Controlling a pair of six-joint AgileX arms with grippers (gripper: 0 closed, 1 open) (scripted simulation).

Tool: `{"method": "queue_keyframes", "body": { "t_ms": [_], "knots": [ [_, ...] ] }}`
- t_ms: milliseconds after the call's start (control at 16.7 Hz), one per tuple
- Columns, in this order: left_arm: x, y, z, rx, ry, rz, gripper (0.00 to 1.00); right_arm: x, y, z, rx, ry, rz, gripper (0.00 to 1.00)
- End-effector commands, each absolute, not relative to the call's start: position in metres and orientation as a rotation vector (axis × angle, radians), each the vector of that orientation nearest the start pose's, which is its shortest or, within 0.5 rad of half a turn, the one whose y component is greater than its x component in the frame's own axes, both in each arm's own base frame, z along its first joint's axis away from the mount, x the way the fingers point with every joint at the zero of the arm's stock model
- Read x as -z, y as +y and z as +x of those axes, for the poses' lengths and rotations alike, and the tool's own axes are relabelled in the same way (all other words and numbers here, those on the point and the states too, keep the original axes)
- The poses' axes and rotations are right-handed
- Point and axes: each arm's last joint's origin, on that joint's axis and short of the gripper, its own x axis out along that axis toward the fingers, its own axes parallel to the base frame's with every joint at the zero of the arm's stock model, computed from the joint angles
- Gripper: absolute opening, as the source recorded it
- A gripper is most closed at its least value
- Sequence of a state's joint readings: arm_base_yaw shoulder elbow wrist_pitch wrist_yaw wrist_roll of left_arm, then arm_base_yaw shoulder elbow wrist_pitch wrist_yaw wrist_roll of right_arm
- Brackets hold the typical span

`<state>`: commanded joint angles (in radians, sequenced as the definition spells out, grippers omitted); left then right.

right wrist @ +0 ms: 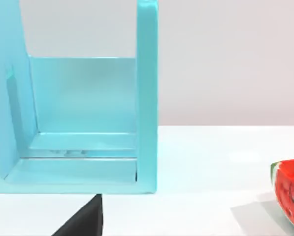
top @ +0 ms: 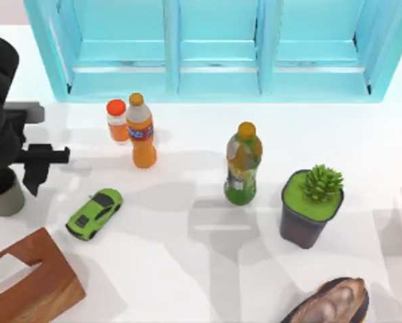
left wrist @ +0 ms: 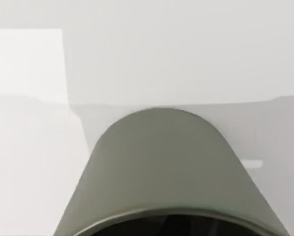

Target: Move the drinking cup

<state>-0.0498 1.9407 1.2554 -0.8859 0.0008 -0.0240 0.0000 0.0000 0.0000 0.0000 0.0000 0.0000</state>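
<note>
My biggest worry is that the drinking cup [top: 5, 198] tips or slides out as I move it, because my left claw [top: 12, 180] sits right over it at the far left edge of the counter [top: 207, 256] and I cannot tell from either the top view or my left wrist view whether the claw is apart, together, or clamped on the cup. If the grip is loose or off-centre, a quick lift could leave the cup behind or knock it over. A sweep toward the middle could also clip the green toy car [top: 94, 213] just beside it, or the wooden box [top: 32, 282] nearby toward the counter's front-left corner. The orange bottle [top: 141, 131] and the small orange-capped bottle [top: 118, 121] stand further back and are less of a risk, while the green bottle [top: 242, 163] and the potted plant [top: 311, 205] are well apart to the right. The cup stands upright directly beneath my left arm, partly hidden by it from above; in my left wrist view its grey wall [left wrist: 166, 167] is very near, dark rim toward the camera. My right arm is parked off to the right, facing the blue cabinet [right wrist: 87, 118].
</note>
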Motion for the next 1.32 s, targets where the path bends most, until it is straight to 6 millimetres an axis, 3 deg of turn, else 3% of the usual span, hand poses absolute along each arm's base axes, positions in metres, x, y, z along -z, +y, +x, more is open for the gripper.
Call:
{"method": "queue_keyframes", "body": {
  "t_ms": [240, 900, 1080, 1320],
  "knots": [
    [-0.138, -0.015, 0.349, 0.015, 1.571, 0.016, 0.02, -0.160, -0.001, 0.106, 0.000, 0.000, 0.000, 1.00],
    [-0.143, -0.010, 0.351, 0.015, 1.560, 0.017, 0.00, -0.160, -0.001, 0.106, 0.000, 0.000, 0.000, 1.00],
    [-0.170, 0.025, 0.365, 0.005, 1.486, 0.027, 0.00, -0.160, -0.001, 0.106, 0.000, 0.000, 0.000, 1.00],
    [-0.224, 0.103, 0.375, -0.013, 1.375, 0.085, 0.00, -0.160, -0.001, 0.106, 0.000, 0.000, 0.000, 1.00]
  ]
}}
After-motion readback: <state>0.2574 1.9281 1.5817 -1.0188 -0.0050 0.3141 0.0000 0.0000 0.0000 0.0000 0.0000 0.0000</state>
